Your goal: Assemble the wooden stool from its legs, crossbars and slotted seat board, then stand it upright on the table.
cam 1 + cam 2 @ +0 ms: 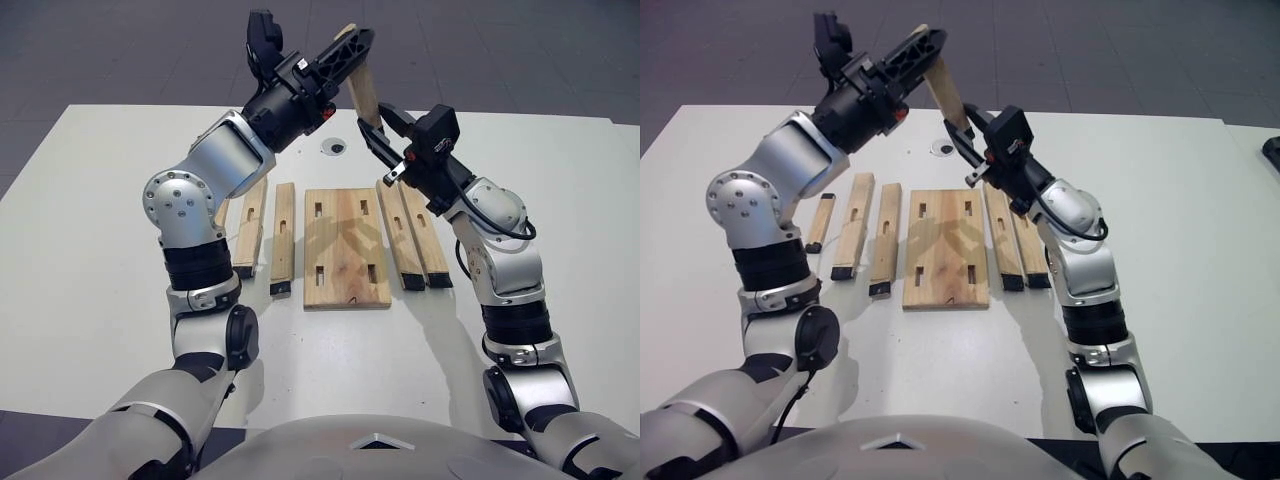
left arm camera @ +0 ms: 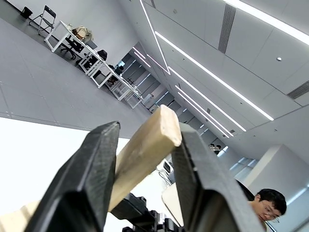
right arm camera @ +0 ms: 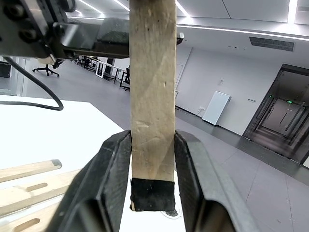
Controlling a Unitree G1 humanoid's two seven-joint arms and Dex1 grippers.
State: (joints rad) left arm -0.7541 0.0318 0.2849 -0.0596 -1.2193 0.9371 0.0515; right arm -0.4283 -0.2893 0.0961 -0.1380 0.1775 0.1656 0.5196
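Observation:
A wooden crossbar [image 1: 362, 92] with a black tip is held tilted in the air above the table's far side. My left gripper [image 1: 350, 48] is shut on its upper end, seen close in the left wrist view as the crossbar [image 2: 145, 147] between the two black fingers. My right gripper [image 1: 378, 128] is shut on its lower end, just above the black tip [image 3: 151, 195]. The slotted seat board [image 1: 345, 245] lies flat at the table's middle. Two legs [image 1: 284, 235] lie to its left and two [image 1: 412, 237] to its right. A short crossbar [image 1: 821, 222] lies farthest left.
The white table [image 1: 90, 230] has a small round hole [image 1: 335, 147] behind the seat board. Bare surface spreads to the far left, the far right and in front of the board. Dark floor lies beyond the table's back edge.

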